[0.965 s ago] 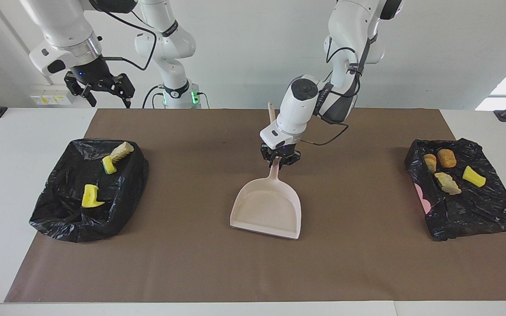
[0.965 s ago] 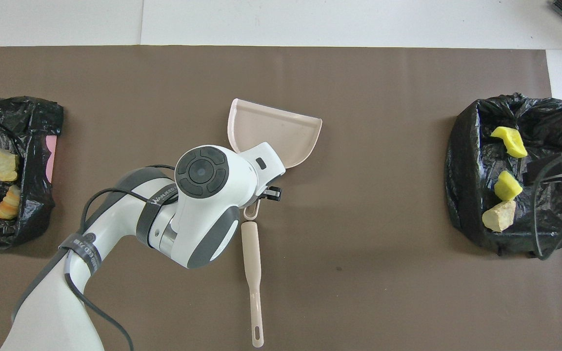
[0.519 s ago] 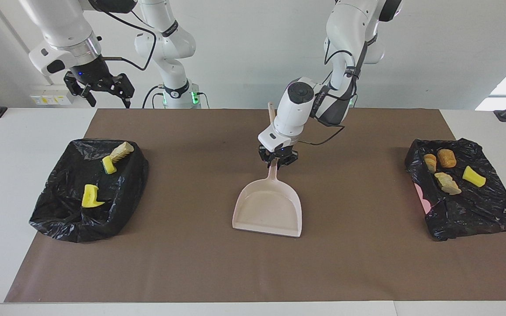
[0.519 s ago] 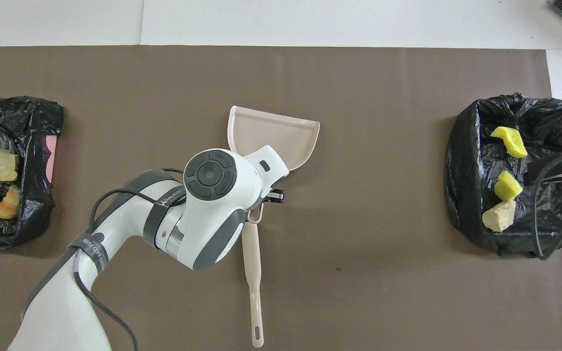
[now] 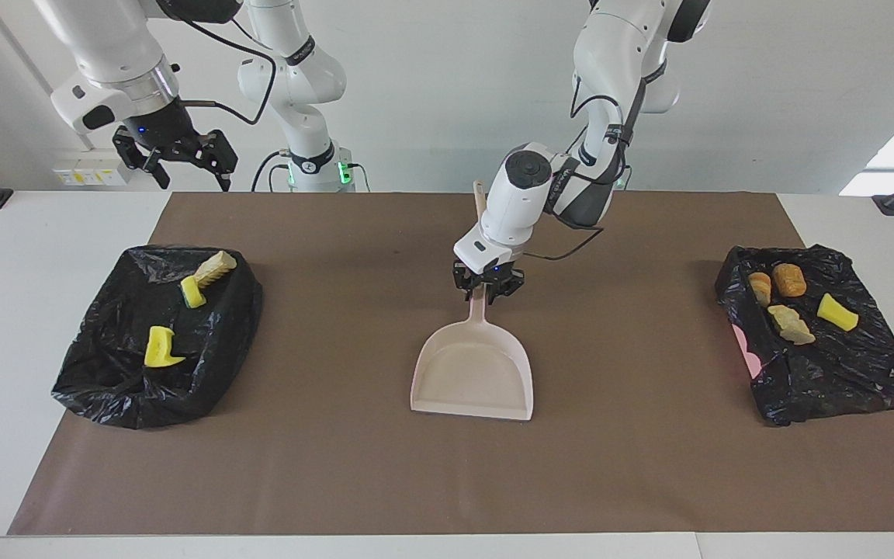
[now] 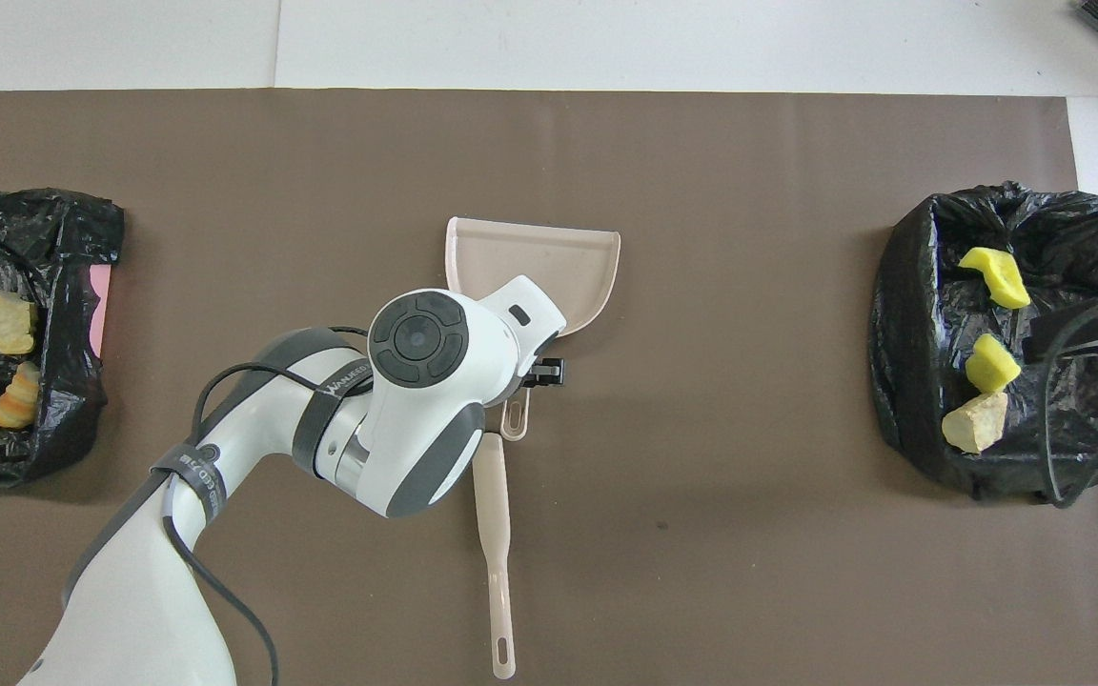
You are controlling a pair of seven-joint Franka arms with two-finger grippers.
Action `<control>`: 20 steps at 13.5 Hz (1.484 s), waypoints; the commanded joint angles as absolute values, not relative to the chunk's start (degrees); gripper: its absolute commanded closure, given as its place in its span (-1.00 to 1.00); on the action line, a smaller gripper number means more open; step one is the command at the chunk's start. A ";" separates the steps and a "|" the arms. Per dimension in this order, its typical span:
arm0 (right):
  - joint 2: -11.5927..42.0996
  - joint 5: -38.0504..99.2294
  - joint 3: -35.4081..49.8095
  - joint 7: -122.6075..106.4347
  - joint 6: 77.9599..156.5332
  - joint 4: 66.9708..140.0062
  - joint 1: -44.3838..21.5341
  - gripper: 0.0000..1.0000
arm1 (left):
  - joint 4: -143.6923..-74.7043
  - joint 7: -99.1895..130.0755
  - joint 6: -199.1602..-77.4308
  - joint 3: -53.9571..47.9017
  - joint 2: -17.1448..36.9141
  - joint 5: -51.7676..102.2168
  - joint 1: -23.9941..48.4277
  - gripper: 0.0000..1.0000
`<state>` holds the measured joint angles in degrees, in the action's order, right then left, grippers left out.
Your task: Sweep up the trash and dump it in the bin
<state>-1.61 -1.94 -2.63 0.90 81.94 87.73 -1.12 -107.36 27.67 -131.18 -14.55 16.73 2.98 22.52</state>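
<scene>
On brown mat: no scraps loose; trash (image 5: 792, 307) sits in both black-bagged bins (image 5: 156, 334). Dustpan (image 5: 474, 369) flat, empty; left pincer (image 5: 486, 289) released over handle. Right pincer (image 5: 175, 159) spread, waiting.

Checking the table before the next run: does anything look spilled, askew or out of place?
Nothing looks spilled: the trash lies only in the two black-lined bins, none on the brown mat. The dustpan rests flat mid-mat, the brush beside its handle. The left gripper is at the handle; the right gripper waits.

Smooth beige plastic dustpan (image 5: 475, 371), crinkled glossy black plastic bags (image 5: 158, 335), matt brown paper mat (image 5: 633, 466)
</scene>
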 commanded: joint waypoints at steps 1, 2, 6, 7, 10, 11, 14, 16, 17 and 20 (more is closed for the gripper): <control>-2.81 -0.97 -2.90 1.58 82.00 88.95 -1.14 -1.00 | -105.04 28.48 -122.90 -14.24 13.46 1.85 19.79 -1.00; -2.81 -0.97 -2.90 1.58 82.00 88.95 -1.14 -1.00 | -104.94 28.30 -121.39 -14.24 12.14 1.85 18.30 -1.00; -2.81 -0.97 -2.99 1.58 82.00 88.95 -1.14 -1.00 | -105.29 26.64 -112.79 -14.24 4.94 1.76 11.01 -1.00; -2.81 -0.97 -2.90 1.50 82.00 88.95 -1.14 -1.00 | -105.29 24.98 -110.59 -14.24 3.79 1.67 9.68 -1.00; -2.81 -0.97 -2.90 1.58 82.00 88.95 -1.14 -1.00 | -105.21 19.00 -106.36 -14.15 0.54 1.67 5.81 -1.00; -2.81 -0.97 -2.90 1.58 82.00 88.95 -1.14 -1.00 | -105.12 17.51 -105.22 -14.15 -0.26 1.23 4.76 -1.00; -2.81 -0.97 -2.90 1.58 82.00 88.95 -1.14 -1.00 | -104.94 13.90 -102.14 -14.15 -2.45 -2.10 2.82 -1.00; -2.81 -0.97 -2.99 1.58 82.00 88.95 -1.14 -1.00 | -104.16 10.74 -101.17 -13.89 -3.59 -2.37 0.63 -1.00; -2.81 -0.97 -2.99 1.58 82.00 88.95 -1.14 -1.00 | -103.11 8.81 -99.51 -13.63 -3.78 -2.37 -1.04 -1.00; -2.81 -0.97 -2.99 1.58 82.00 88.95 -1.14 -1.00 | -100.11 4.50 -94.40 -13.27 -3.78 -2.11 -5.43 -1.00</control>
<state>-1.61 -1.94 -2.65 0.90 81.94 87.73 -1.12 -102.00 7.81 -97.70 -13.03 -3.39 -1.64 -2.60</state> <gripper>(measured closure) 0.000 0.000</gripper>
